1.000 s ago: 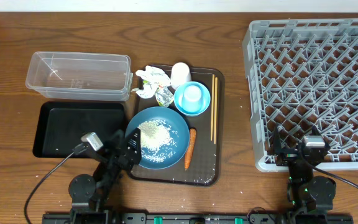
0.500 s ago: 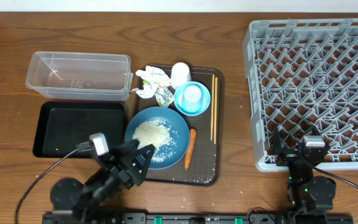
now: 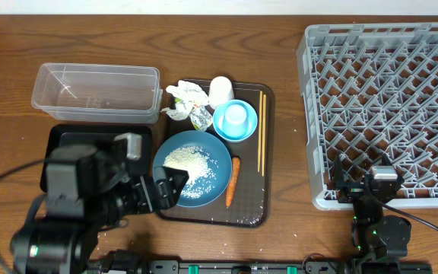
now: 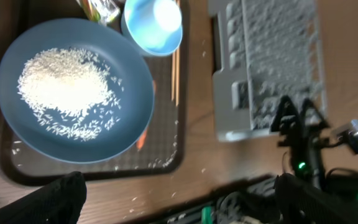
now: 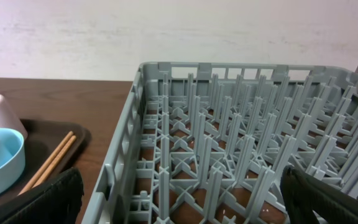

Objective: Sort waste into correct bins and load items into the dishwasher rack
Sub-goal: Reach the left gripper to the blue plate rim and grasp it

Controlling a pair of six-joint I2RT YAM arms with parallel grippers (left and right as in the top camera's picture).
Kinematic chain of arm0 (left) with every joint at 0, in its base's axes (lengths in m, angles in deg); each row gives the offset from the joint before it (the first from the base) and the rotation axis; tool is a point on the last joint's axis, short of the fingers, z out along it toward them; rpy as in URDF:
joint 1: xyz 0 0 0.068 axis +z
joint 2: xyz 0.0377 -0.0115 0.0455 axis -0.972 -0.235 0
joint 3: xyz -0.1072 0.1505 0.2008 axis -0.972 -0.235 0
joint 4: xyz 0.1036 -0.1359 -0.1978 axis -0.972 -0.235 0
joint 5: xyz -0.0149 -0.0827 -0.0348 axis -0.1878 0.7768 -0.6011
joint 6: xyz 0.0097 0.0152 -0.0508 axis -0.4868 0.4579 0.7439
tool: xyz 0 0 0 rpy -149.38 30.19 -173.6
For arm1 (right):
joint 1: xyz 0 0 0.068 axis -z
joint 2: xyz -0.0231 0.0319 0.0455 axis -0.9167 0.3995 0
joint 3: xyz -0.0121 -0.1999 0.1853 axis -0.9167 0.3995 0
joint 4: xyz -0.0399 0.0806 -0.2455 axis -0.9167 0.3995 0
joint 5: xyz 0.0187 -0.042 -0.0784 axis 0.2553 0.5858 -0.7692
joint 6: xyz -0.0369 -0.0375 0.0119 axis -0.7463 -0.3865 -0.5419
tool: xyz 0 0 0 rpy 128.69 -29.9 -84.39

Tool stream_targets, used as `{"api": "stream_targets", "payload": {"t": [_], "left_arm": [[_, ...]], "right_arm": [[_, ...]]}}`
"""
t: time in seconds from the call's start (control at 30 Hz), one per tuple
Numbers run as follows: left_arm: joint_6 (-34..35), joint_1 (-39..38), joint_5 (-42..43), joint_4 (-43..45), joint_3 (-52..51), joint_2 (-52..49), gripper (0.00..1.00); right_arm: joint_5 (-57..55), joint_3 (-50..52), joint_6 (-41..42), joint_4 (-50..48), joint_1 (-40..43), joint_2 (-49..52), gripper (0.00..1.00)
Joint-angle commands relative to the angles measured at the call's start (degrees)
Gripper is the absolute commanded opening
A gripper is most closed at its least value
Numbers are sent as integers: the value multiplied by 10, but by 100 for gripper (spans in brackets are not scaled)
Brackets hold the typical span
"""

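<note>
The blue plate (image 3: pixel 215 160) with white rice (image 3: pixel 187 162) lies on the brown serving tray (image 3: pixel 257 199), and the carrot (image 3: pixel 233 181) lies beside it. The light-blue bowl (image 3: pixel 223 126) holds a white cup (image 3: pixel 236 114). Another cup (image 3: pixel 220 90), the paper wrappers (image 3: pixel 185 95), the packet (image 3: pixel 201 116) and the chopsticks (image 3: pixel 262 133) lie nearby. My left gripper (image 3: pixel 167 186) is open and empty above the plate's front-left edge; its wrist view shows the plate (image 4: pixel 129 81) and rice (image 4: pixel 61 87). My right gripper (image 5: pixel 182 199) is open at the rack's (image 3: pixel 386 99) front edge.
The clear tub (image 3: pixel 96 93) stands at the back left. The black tray (image 3: pixel 71 137) lies in front of it, partly hidden by my raised left arm. The rack fills the right side of the table.
My left arm has risen from its low pose at the table's front and now looms over the black tray, its gripper pointing down at the plate. The right arm has not moved.
</note>
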Motion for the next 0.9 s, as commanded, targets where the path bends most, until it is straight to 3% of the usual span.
{"api": "stream_targets", "payload": {"t": [0.0, 0.2, 0.6, 0.87], "left_arm": [[-25, -47, -77, -16, 10, -34, 99], [34, -176, -186, -7, 10, -84, 99], [93, -294, -155, 102, 5, -186, 98], [94, -363, -307, 104, 5, -314, 98]], "right_arm": [[0, 1, -5, 2, 1, -3, 99], [0, 1, -5, 2, 1, -3, 99], [0, 1, -5, 2, 1, -3, 99], [0, 1, -5, 2, 1, -3, 99]]}}
